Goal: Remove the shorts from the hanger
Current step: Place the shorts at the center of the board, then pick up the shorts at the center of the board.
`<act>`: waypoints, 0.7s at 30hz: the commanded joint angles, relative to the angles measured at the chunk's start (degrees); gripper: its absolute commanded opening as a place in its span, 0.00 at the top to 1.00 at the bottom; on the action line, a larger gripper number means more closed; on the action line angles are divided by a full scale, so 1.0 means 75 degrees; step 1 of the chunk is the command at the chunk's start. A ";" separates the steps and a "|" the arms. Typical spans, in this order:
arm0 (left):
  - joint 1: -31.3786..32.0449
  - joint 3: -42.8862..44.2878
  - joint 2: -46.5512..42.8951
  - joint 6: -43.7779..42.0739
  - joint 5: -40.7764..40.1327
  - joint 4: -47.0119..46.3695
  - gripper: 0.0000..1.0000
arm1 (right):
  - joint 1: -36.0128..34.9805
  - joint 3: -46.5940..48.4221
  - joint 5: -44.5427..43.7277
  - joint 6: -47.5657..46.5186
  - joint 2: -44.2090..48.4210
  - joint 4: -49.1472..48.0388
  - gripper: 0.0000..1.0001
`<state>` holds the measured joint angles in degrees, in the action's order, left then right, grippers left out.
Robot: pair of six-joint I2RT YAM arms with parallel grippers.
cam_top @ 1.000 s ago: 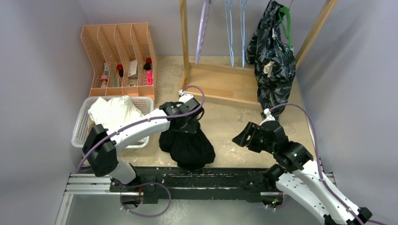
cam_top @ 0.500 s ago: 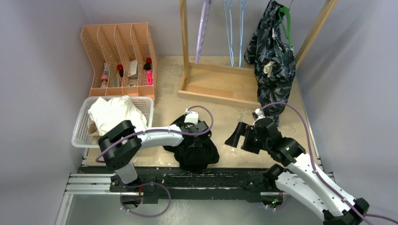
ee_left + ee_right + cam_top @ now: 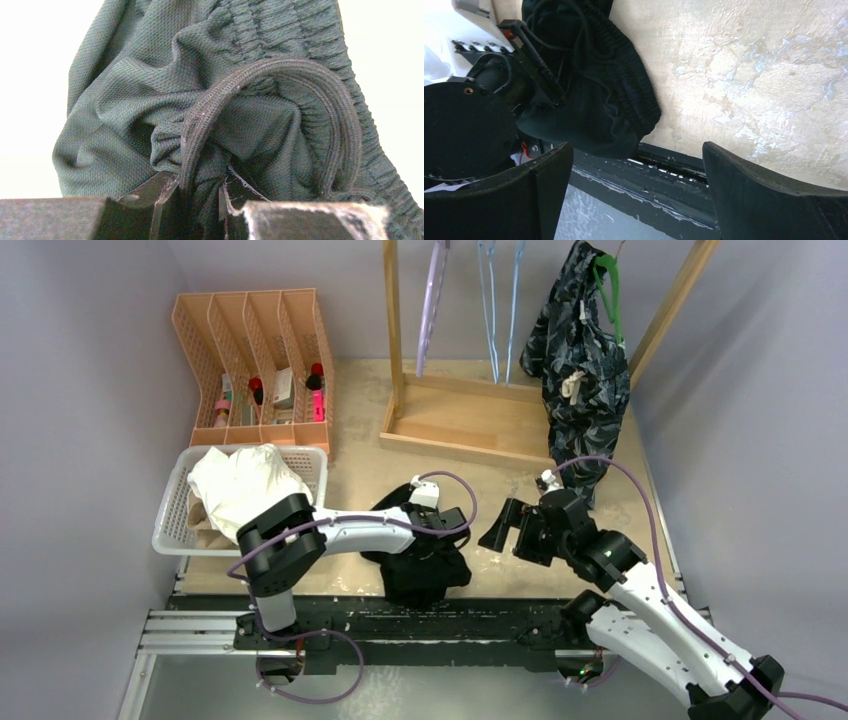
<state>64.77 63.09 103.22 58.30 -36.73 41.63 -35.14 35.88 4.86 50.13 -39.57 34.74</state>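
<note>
The black shorts lie crumpled near the table's front edge. My left gripper reaches over them from the left. In the left wrist view it is shut on a bunch of the black shorts, pinching mesh and a loop of drawstring. My right gripper hovers just right of the pile, open and holding nothing. In the right wrist view its wide jaws frame the table's front edge. Dark blue patterned shorts hang on a green hanger at the back right.
A wooden rack at the back holds a bare purple hanger and blue hangers. White shorts fill a white basket on the left. An orange organizer stands behind the basket. A black rail runs along the table's front edge.
My left gripper came down onto the black shorts and closed on them, bunching the fabric. My right gripper opened wider and shifted slightly toward the pile.
</note>
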 commanded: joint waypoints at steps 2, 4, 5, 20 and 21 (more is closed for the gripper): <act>-0.0079 0.0237 -0.0983 0.0345 -0.0808 0.0875 1.00 | -0.0014 0.0090 -0.0313 -0.0106 0.0245 0.0330 0.00; -0.0278 0.0305 -0.1455 0.0387 -0.1047 0.1009 1.00 | -0.0015 -0.0001 -0.0403 -0.0127 0.0324 0.0283 0.00; -0.0402 0.0367 -0.1677 0.0299 -0.1074 0.1044 1.00 | -0.0013 0.0012 -0.0419 -0.0122 0.0339 0.0293 0.00; -0.2339 0.2971 -0.3598 -0.1568 -0.2553 0.2273 1.00 | -0.0014 0.0018 -0.0393 -0.0243 0.0685 0.0625 0.00; -0.2406 0.3293 -0.3527 -0.1610 -0.2670 0.2443 1.00 | -0.0013 0.0015 -0.0449 -0.0262 0.0727 0.0633 0.00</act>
<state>51.57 79.15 75.48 51.37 -50.02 56.01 -35.14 34.61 2.50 49.58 -35.16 37.71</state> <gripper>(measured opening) 0.181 0.995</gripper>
